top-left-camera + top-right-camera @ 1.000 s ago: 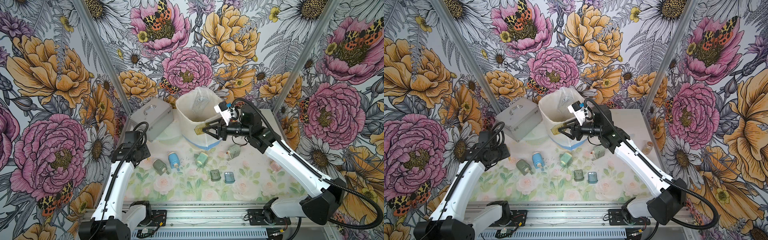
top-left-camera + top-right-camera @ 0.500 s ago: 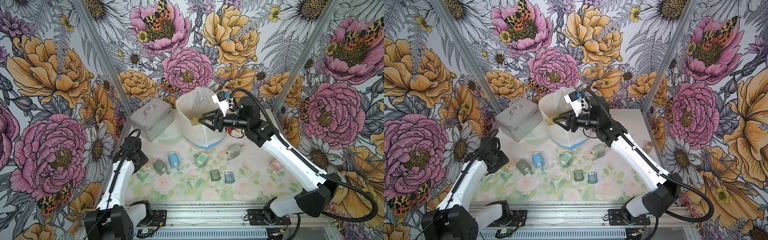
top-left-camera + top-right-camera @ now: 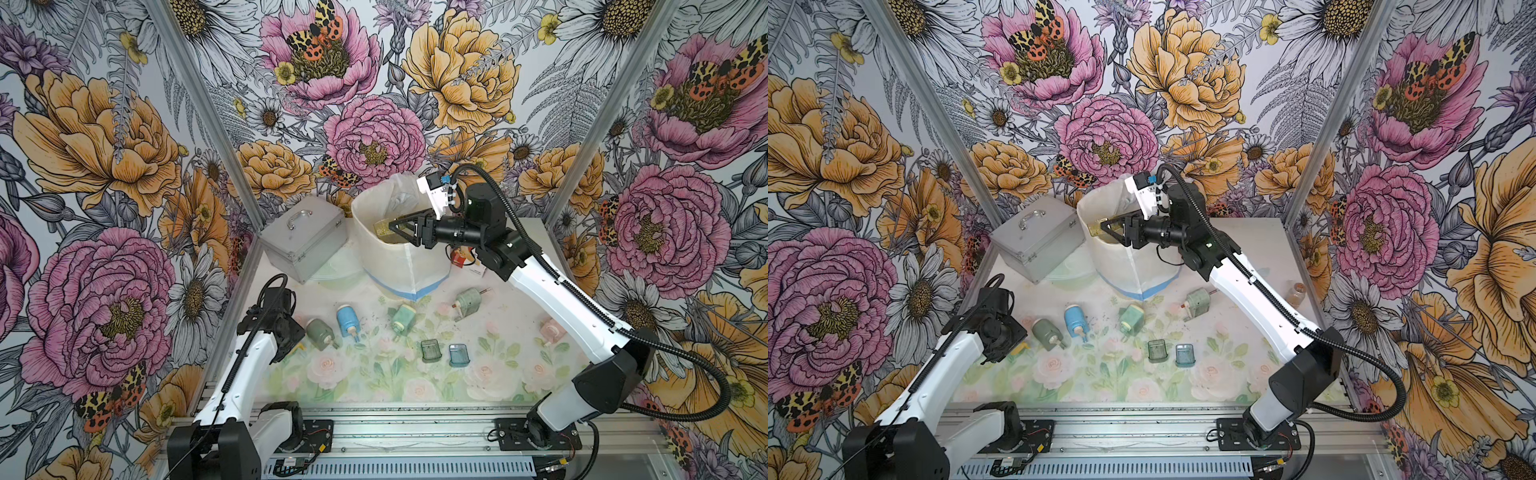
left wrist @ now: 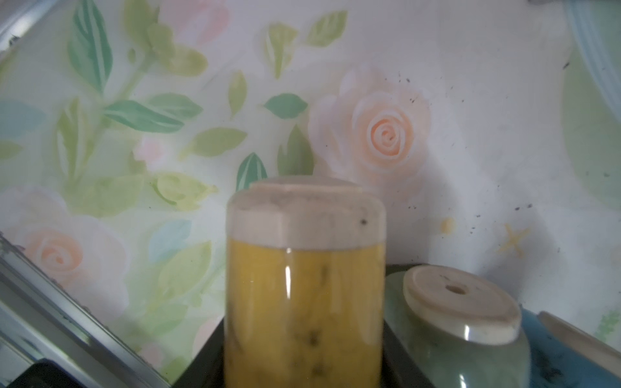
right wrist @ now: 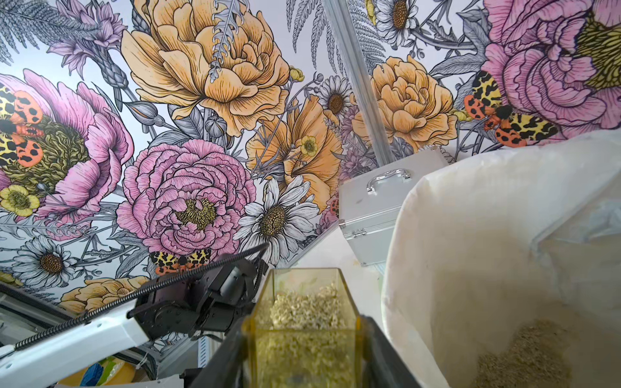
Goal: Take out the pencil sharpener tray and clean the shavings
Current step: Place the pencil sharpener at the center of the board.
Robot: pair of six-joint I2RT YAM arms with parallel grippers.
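My right gripper (image 3: pixel 395 227) (image 5: pixel 304 356) is shut on a clear yellow tray (image 3: pixel 382 227) (image 3: pixel 1096 227) (image 5: pixel 304 322). The tray holds pale shavings (image 5: pixel 302 309) and hangs at the rim of a white bag (image 3: pixel 399 266) (image 5: pixel 470 268). A heap of shavings (image 5: pixel 524 356) lies in the bottom of that bag. Low at the table's left side, my left gripper (image 3: pixel 291 345) (image 4: pixel 304 352) is shut on a yellow pencil sharpener (image 4: pixel 304 285) with a cream end. Dark flecks of shavings (image 3: pixel 374 328) dot the mat.
A silver case (image 3: pixel 305 237) stands left of the bag. On the mat lie a grey-green sharpener (image 3: pixel 320 334), a blue one (image 3: pixel 347 322), a green one (image 3: pixel 401 318), another grey-green one (image 3: pixel 467 301) and a pink one (image 3: pixel 552 330). Two empty trays (image 3: pixel 430 350) (image 3: pixel 458 355) sit in front.
My right gripper has risen with the yellow tray from in front of the bag up to its rim. My left arm has drawn back and down towards the table's left front.
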